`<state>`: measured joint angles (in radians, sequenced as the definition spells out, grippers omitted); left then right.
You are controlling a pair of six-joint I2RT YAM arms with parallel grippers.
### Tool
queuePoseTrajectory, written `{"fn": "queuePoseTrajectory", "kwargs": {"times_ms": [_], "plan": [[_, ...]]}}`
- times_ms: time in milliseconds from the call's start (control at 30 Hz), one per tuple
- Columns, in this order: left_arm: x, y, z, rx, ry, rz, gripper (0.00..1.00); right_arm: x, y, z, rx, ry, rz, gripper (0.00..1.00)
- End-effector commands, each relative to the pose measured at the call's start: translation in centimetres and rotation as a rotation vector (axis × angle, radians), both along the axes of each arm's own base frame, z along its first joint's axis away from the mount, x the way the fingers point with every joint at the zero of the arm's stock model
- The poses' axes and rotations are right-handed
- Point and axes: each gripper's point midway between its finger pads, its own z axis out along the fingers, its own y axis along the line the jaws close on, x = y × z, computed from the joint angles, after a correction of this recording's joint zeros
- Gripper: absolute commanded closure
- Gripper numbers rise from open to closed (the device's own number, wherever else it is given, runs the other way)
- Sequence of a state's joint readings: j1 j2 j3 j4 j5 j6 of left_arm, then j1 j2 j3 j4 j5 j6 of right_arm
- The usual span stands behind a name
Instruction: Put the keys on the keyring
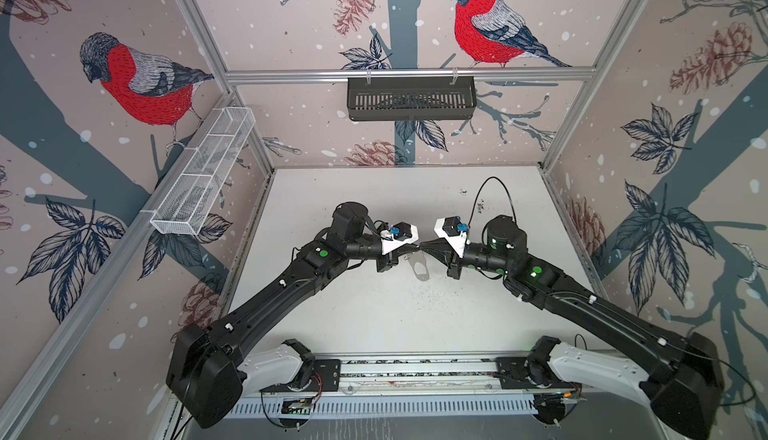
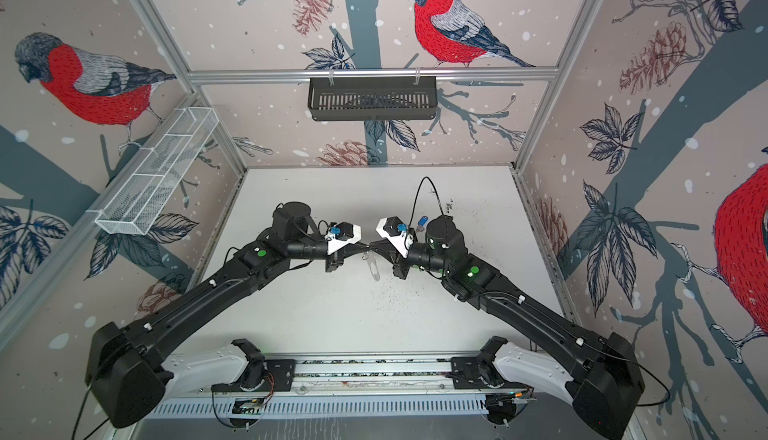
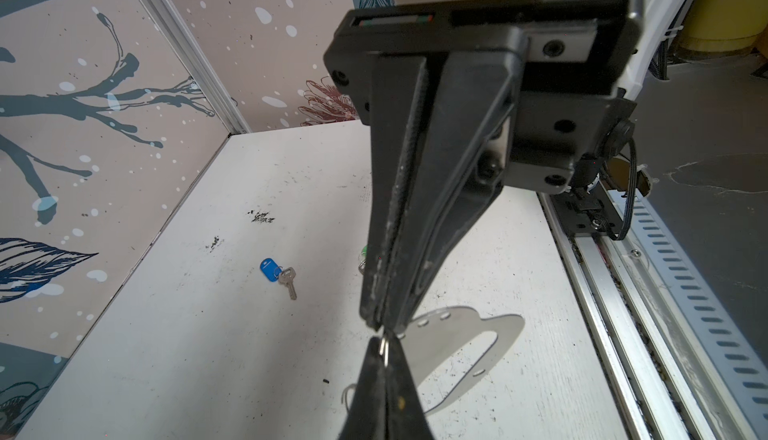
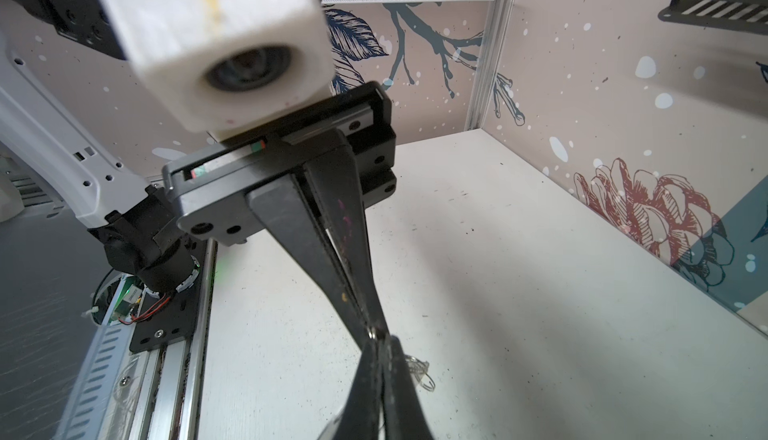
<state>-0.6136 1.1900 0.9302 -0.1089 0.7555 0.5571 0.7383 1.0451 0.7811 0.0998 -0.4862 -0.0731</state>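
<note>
Keyring (image 1: pixel 417 261) over table (image 1: pixel 374 313) centre, at 6 o'clock of my two meeting tips. It hangs. Small metal ring (image 3: pixel 385 344) by its holed edge sits where tips meet. Left gripper (image 4: pixel 371 324) pinches that ring, jaws pressed together. Right gripper (image 3: pixel 377 321) jaws near together, tips at same ring; grip unclear to me. Blue-tagged key (image 2: pixel 422 223) flat on table, between 1 and 2 o'clock of keyring, apart. Green tag (image 3: pixel 364 251) peeks behind right finger.

Grey keyring (image 3: pixel 457 321), blue tag (image 3: pixel 270 269)
</note>
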Motion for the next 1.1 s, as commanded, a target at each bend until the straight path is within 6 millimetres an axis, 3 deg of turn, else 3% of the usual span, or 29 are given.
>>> {"fn": "queuePoseTrajectory", "kwargs": {"times_ms": [0,67,167,300,500,667,833,1067], "plan": [[0.1,-0.2,0.5,-0.019,-0.026,-0.010,1.00,2.0,-1.5,1.1,0.041,0.005,-0.122,0.70],[0.9,-0.2,0.7,-0.025,-0.027,0.032,1.00,2.7,-2.4,1.8,0.074,0.012,-0.171,0.53],[2.1,-0.1,0.8,-0.034,-0.016,0.102,1.00,3.0,-3.1,2.5,0.105,0.014,-0.221,0.45],[3.9,-0.1,0.8,-0.054,0.006,0.194,1.00,2.7,-2.9,2.3,0.103,0.037,-0.238,0.38],[6.0,-0.3,0.7,-0.071,0.048,0.295,1.00,2.5,-1.4,-0.3,0.007,0.066,-0.279,0.34],[6.0,-0.6,0.9,-0.086,0.045,0.291,1.00,4.0,-1.3,-2.5,-0.073,0.068,-0.378,0.37],[5.6,-0.8,1.1,-0.091,0.040,0.273,1.00,5.2,-1.6,-3.4,-0.103,0.069,-0.445,0.43],[4.8,-1.2,1.0,-0.085,0.045,0.245,1.00,6.2,-1.3,-3.0,-0.091,0.073,-0.457,0.78]]}}
